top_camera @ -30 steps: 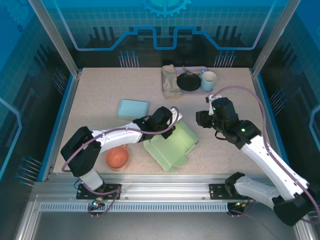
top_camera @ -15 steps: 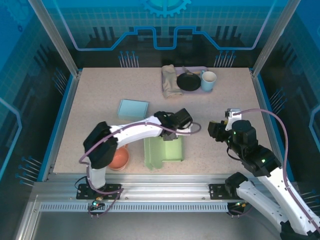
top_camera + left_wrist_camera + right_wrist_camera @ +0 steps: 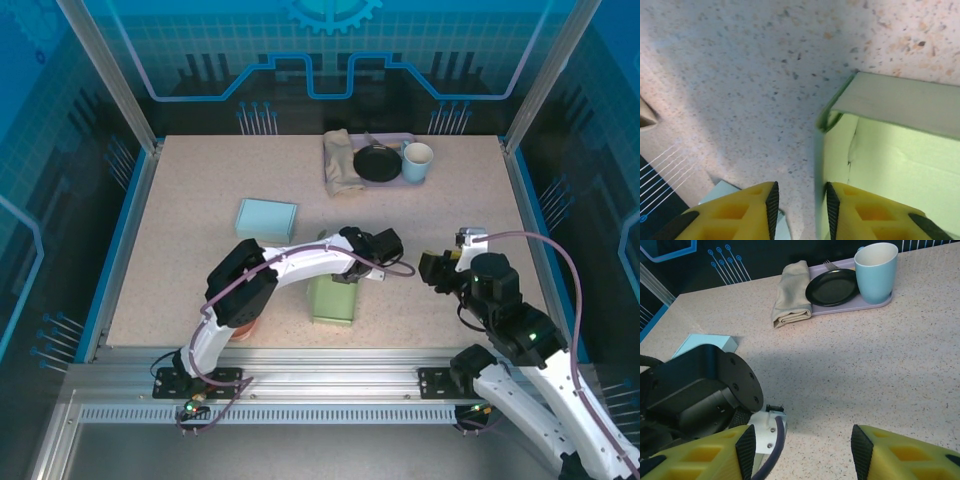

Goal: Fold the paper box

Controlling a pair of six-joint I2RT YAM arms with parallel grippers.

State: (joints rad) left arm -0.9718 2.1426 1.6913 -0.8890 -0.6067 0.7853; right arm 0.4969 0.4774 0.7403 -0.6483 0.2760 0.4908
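Currently the pale green paper box (image 3: 332, 300) sits on the speckled beige bench (image 3: 200, 200) a little below the middle of the overhead frame, its long side running toward the bottom edge. Left hand (image 3: 385, 245) is at the box's upper right corner in that view, the arm reaching in from the lower left across the box's top end. On the left wrist camera the left hand (image 3: 800, 192) has its yellow fingers (image 3: 740, 215) a little apart with bare bench showing in the gap. The box (image 3: 890, 145) fills the right half of that frame, open side up, and its near wall edge stands just beside the right-hand pad; contact cannot be judged. Right hand (image 3: 432, 270) is right of centre overhead, near the left hand but apart from it. On its own camera the right hand (image 3: 802, 440) is part open over bare bench, nothing between the fingers. A flat light blue cardboard box (image 3: 267, 215) lies upper left of the green box. A lilac plastic tray (image 3: 880, 304) at the top of the right wrist frame carries a round black plate (image 3: 832, 286) and a light blue mug (image 3: 876, 271), with a folded beige cloth (image 3: 792, 300) at its left end. An orange bowl (image 3: 240, 322) is partly hidden under the left arm at lower left overhead.
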